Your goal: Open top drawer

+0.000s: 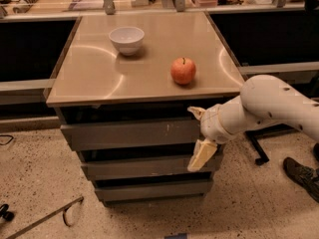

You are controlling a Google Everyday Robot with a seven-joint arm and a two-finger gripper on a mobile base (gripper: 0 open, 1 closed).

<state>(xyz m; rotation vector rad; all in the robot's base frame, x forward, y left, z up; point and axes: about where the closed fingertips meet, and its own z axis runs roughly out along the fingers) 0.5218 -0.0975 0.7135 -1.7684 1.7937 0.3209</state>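
End effector wide open at right end of top drawer, one finger by front's upper edge, other below its lower edge; can't tell if gripping the front. Top drawer directly under tabletop. Apple and bowl on tabletop, apart.

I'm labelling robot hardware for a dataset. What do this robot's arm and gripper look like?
The arm is a smooth white rounded shell with a few small dark dots, no cables showing. The gripper, at the right end of the top drawer, has two flat, tapering cream-yellow fingers.
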